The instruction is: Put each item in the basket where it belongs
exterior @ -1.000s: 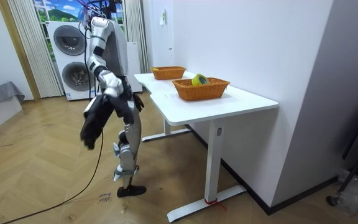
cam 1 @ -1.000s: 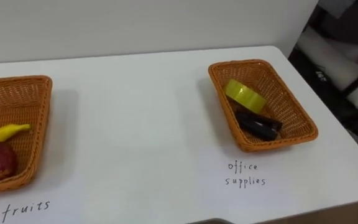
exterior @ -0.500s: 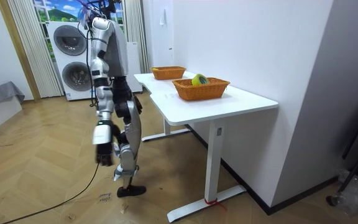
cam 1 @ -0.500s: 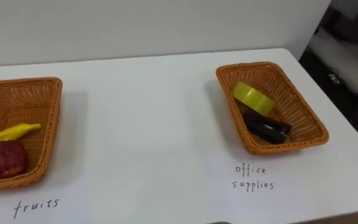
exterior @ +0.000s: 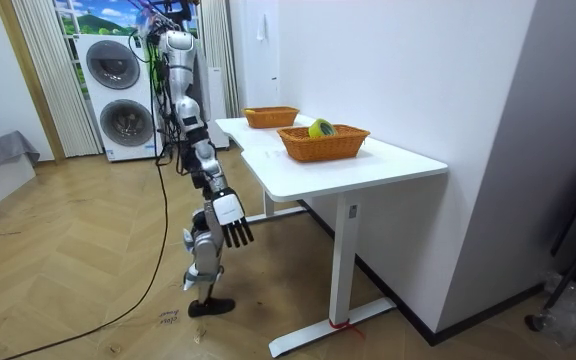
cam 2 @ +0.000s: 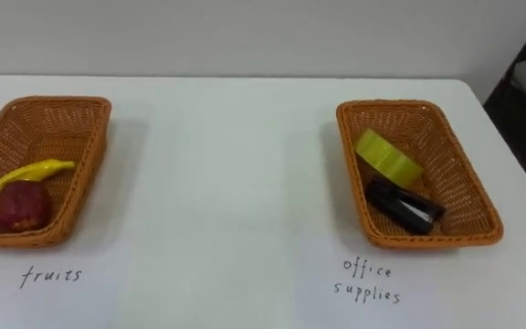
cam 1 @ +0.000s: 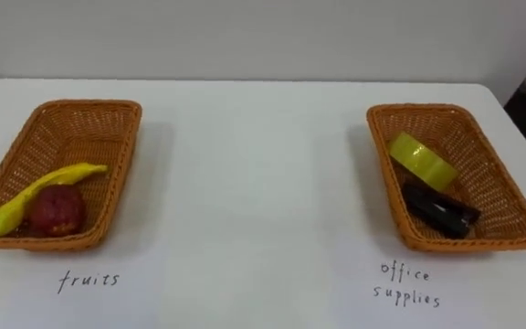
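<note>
Zero items remain outside fruit basket (cam 1: 89,105) and office-supplies basket (cam 1: 418,109); right hand (exterior: 232,228) has dropped, fingers spread: sorting appears complete.

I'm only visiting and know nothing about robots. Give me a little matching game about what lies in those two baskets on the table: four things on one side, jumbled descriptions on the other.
Things:
1. banana
2. red fruit
3. tape roll
4. black item

Descriptions:
A. dark, at the near end of the right basket
B. round and dark red, in the left basket
C. yellow-green ring, in the right basket, farther back
D. long and yellow, in the left basket

Pairs: 1-D, 2-B, 3-C, 4-A.
</note>
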{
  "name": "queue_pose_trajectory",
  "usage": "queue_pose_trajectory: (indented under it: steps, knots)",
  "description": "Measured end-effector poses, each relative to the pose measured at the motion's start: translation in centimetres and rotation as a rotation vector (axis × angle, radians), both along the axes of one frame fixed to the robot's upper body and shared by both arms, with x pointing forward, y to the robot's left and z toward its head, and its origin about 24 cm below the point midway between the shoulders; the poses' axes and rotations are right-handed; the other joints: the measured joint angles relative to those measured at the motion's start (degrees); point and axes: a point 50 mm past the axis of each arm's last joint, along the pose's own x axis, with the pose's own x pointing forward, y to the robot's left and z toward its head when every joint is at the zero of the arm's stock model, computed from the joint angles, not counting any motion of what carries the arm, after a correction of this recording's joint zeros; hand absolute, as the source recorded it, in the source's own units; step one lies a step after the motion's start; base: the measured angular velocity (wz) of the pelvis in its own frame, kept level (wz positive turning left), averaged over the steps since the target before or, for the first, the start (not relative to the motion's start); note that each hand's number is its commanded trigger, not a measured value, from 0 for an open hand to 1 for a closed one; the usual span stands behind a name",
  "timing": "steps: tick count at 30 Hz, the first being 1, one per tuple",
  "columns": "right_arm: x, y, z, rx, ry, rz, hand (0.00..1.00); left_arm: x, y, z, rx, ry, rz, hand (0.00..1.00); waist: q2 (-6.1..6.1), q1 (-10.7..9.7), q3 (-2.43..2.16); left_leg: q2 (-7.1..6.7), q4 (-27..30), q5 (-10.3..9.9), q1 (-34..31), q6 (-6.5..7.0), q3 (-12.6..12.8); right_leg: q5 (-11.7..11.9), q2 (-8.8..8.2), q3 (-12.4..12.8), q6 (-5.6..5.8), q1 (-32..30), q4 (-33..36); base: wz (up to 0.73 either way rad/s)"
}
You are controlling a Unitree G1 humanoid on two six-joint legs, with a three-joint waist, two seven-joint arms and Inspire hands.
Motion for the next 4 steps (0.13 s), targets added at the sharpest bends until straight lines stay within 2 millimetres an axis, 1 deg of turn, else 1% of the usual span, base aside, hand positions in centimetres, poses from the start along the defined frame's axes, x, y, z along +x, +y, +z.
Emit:
queue_pose_trajectory:
  steps: [4]
  knots:
    - [0.07, 0.32, -0.08, 0.013, 0.004, 0.024, 0.00, -0.14, -0.09, -0.04, -0.003, 0.007, 0.002, 0.00, 0.10, 0.0, 0.08, 0.01, -0.2, -0.1, 0.0, -0.03, -0.4, 0.0, 0.00, -0.3, 0.00, 0.0, 0.0, 0.01]
